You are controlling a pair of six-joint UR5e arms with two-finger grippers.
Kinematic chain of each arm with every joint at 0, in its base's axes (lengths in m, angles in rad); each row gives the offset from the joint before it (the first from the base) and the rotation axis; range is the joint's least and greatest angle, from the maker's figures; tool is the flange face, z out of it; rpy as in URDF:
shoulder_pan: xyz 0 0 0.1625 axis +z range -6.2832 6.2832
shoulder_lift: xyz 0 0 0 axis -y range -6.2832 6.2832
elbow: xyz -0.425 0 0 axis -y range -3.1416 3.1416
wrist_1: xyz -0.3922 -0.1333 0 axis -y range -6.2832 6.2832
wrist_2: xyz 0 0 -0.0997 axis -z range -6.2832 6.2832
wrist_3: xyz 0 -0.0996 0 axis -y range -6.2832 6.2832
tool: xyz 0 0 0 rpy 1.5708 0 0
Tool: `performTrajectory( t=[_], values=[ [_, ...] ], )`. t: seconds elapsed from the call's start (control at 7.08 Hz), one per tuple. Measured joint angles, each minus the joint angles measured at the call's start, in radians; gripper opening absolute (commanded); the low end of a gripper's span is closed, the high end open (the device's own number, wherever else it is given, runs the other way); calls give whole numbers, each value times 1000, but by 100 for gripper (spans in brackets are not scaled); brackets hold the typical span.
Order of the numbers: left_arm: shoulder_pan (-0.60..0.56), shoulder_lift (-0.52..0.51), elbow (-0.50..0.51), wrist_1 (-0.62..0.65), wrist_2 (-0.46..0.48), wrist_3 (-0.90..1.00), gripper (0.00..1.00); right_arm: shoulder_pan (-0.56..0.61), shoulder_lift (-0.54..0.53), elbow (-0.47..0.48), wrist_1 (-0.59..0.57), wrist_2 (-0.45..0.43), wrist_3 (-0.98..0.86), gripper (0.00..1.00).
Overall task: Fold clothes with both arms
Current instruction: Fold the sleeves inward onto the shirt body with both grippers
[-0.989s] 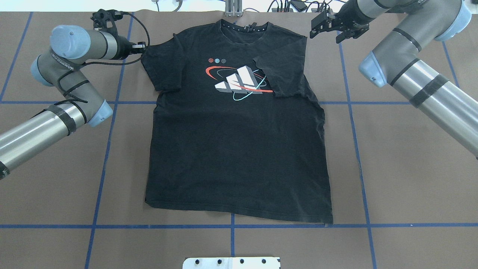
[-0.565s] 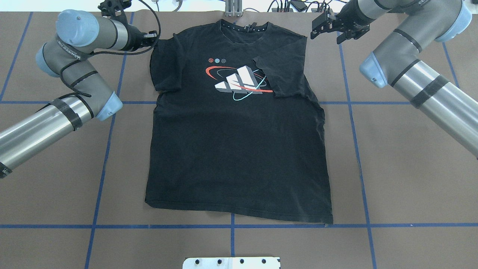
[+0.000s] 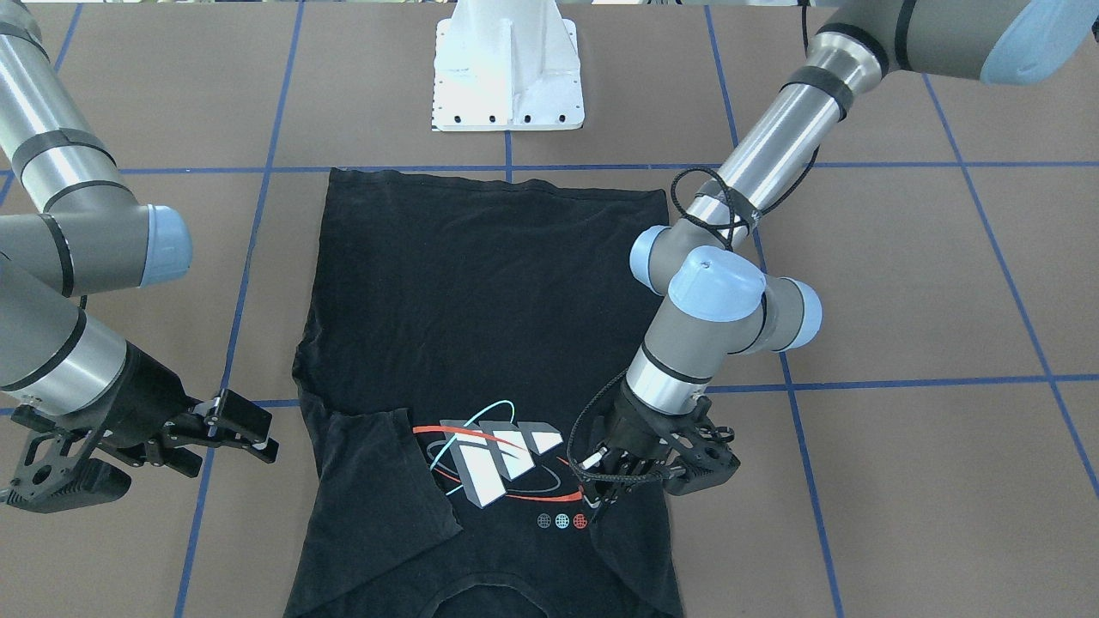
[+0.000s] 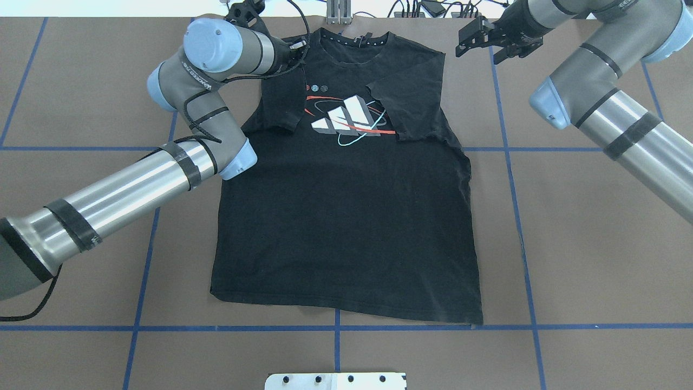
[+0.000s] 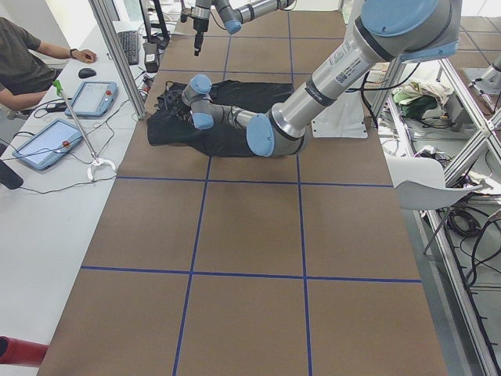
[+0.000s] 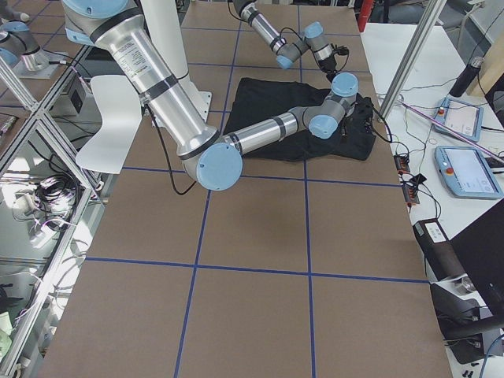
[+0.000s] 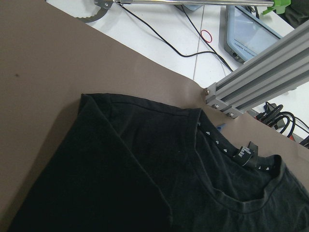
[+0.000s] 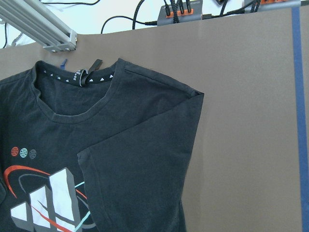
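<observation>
The black T-shirt (image 4: 346,216) lies flat, graphic side up, collar at the far edge; it also shows in the front view (image 3: 481,283). Its right sleeve (image 4: 411,103) is folded in over the graphic (image 4: 349,116). My left gripper (image 4: 295,51) is shut on the left sleeve (image 4: 279,103) and holds it folded inward beside the graphic; in the front view the gripper (image 3: 598,502) sits by the three small dots. My right gripper (image 4: 476,35) is open and empty, off the shirt's right shoulder, also in the front view (image 3: 258,433).
The white pedestal base (image 3: 506,69) stands at the near table edge past the hem. An aluminium frame post (image 4: 338,11) and cables run along the far edge by the collar. Tablets and an operator (image 5: 23,63) are beyond that edge. Brown table (image 4: 595,244) lies bare right of the shirt.
My left arm has swung right, carrying the left sleeve from the shirt's outer left side inward over the chest. My right gripper has barely moved and stays open.
</observation>
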Motion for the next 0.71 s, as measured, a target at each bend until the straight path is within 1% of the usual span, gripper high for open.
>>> performTrajectory(
  t=[0.14, 0.28, 0.42, 0.57, 0.71],
  values=[
    [28, -24, 58, -49, 45, -29, 27, 0, -3, 1, -1, -1, 0, 100],
    [41, -33, 80, -69, 63, -42, 65, 0, -6, 1, -1, -1, -1, 100],
    [43, -35, 74, -77, 63, -48, 100, 0, -9, 1, -2, -1, -1, 100],
    [37, -35, 47, -80, 44, -55, 100, 0, -13, 2, -2, 0, -1, 100],
    [21, -15, -12, -81, -3, -64, 100, 0, -23, 9, -1, 6, 3, 100]
  ],
)
